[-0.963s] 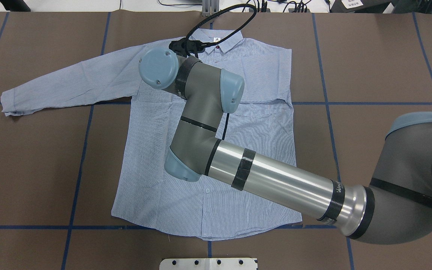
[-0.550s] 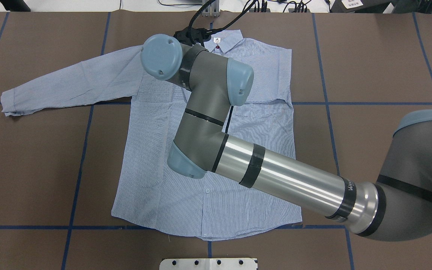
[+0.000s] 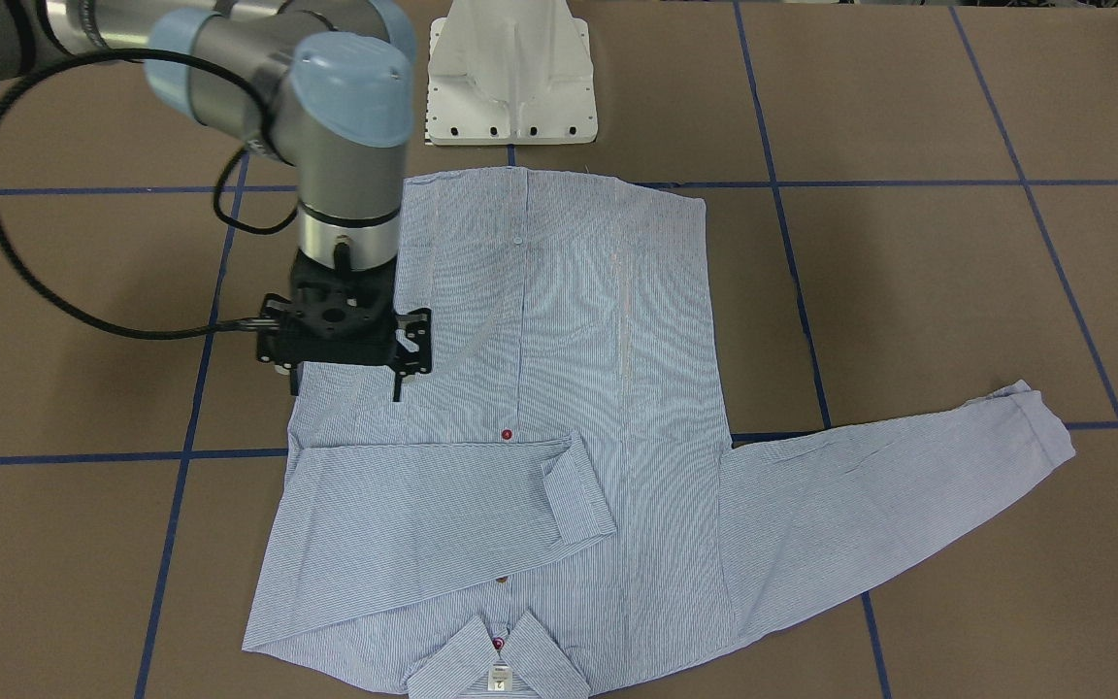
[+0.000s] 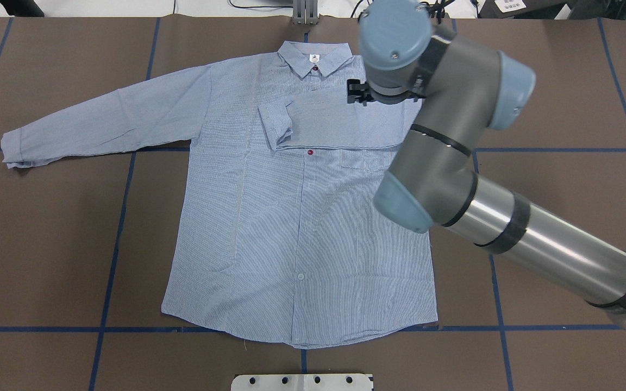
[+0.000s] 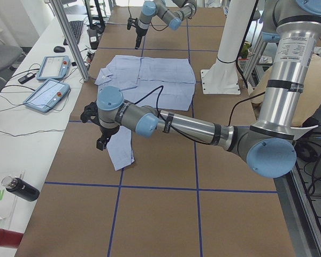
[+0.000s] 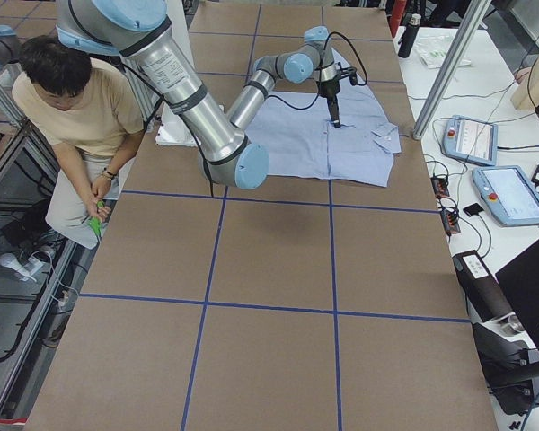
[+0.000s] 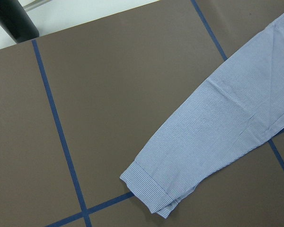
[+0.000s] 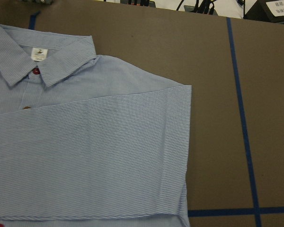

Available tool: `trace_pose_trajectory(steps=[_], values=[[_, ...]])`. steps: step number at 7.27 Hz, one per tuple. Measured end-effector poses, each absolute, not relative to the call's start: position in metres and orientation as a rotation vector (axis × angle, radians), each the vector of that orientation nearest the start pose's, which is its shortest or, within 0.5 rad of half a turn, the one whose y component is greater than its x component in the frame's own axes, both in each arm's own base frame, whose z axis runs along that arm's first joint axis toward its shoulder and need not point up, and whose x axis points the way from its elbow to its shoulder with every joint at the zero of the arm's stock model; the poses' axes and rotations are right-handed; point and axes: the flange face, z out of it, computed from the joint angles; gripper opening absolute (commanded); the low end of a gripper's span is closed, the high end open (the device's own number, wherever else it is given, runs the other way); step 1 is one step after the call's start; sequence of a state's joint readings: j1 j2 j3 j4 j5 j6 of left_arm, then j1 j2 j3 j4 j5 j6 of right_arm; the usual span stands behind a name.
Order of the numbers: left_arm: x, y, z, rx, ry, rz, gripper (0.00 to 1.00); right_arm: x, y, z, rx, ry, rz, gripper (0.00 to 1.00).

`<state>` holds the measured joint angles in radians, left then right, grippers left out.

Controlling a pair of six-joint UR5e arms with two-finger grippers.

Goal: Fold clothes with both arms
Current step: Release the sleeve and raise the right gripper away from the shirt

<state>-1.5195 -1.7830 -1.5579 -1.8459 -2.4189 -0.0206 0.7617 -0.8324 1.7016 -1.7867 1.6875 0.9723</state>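
Observation:
The clothes are one light blue striped shirt (image 4: 291, 228) lying flat, front up, collar (image 4: 314, 57) at the far edge. One sleeve is folded across the chest (image 3: 423, 485); the other sleeve (image 4: 101, 122) stretches out to the side. My right gripper (image 3: 345, 391) hangs open well above the shirt beside that fold, nothing between its fingers. The right wrist view looks down on the folded sleeve (image 8: 94, 156) and collar (image 8: 40, 59). My left gripper (image 5: 100, 140) shows only in the exterior left view, over the outstretched sleeve's cuff (image 7: 151, 191); I cannot tell its state.
Blue tape lines (image 4: 123, 190) cross the brown table. The white pedestal base (image 3: 510, 78) stands at the robot's edge. A person (image 6: 72, 99) sits beside the table. Teach pendants (image 5: 48, 80) and a dark bottle (image 5: 21, 188) lie on the white side bench.
My right arm has swung from over the collar and chest towards the shirt's shoulder on the right, uncovering the folded sleeve. The shirt itself lies as before.

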Motion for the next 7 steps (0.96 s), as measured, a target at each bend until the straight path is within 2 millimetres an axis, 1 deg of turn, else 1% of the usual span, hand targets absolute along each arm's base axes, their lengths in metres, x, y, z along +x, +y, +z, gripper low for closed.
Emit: trace_pose_trajectory(steps=[1,2,3,4,5,6,7], values=[[-0.016,-0.612,0.524,0.428,0.827,0.252,0.99,-0.362,-0.57,0.225,0.275,-0.594,0.083,1.0],[0.011,-0.621,0.538,0.433,0.814,0.278,0.99,-0.319,-0.583,0.259,0.228,-0.604,0.046,1.0],[0.039,-0.627,0.555,0.398,0.822,0.256,0.99,-0.279,-0.593,0.292,0.188,-0.616,0.013,1.0],[0.057,-0.631,0.577,0.343,0.836,0.204,0.99,-0.242,-0.598,0.319,0.137,-0.654,0.007,1.0],[0.068,-0.632,0.599,0.294,0.845,0.16,0.98,-0.208,-0.598,0.339,0.083,-0.709,0.028,1.0],[0.081,-0.632,0.614,0.247,0.851,0.127,0.93,-0.178,-0.594,0.356,0.039,-0.762,0.056,1.0],[0.104,-0.631,0.623,0.197,0.857,0.106,0.87,-0.157,-0.586,0.367,0.011,-0.797,0.077,1.0]])
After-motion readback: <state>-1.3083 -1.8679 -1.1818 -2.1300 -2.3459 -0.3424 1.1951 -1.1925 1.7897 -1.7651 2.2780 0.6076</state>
